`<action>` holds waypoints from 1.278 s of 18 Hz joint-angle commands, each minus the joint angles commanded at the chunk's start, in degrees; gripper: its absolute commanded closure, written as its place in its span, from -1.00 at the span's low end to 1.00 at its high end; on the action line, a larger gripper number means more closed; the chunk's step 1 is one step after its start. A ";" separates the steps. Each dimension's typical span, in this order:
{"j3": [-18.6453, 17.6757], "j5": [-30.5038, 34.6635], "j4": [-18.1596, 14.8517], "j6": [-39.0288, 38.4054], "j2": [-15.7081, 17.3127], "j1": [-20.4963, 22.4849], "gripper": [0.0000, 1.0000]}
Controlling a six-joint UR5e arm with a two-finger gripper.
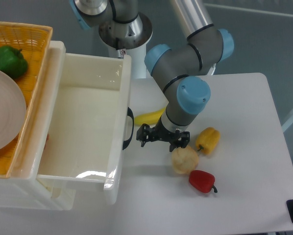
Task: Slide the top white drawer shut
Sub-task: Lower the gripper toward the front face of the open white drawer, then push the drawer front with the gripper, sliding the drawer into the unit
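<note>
The top white drawer (83, 129) stands pulled out over the table (244, 161), its curved black handle (129, 128) facing the gripper (161, 139). The gripper hangs just beside that handle, apart from it, its two black fingers spread with nothing between them. Behind the gripper lies a banana (149, 117); beyond it, away from the drawer, rest a yellow pepper (208, 140), a pale round bread roll and a red pepper (202, 181). An orange basket (24, 36) sits past the drawer's far side.
</note>
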 joint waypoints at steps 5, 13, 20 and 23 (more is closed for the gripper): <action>0.09 -0.35 -0.17 0.00 -0.09 -0.44 -1.00; 0.09 -0.79 -1.32 -0.09 0.35 -0.62 -1.00; 0.09 -1.14 -1.49 -0.53 0.44 -1.14 -1.00; 0.09 -1.23 -2.20 -0.53 0.70 -1.14 -1.00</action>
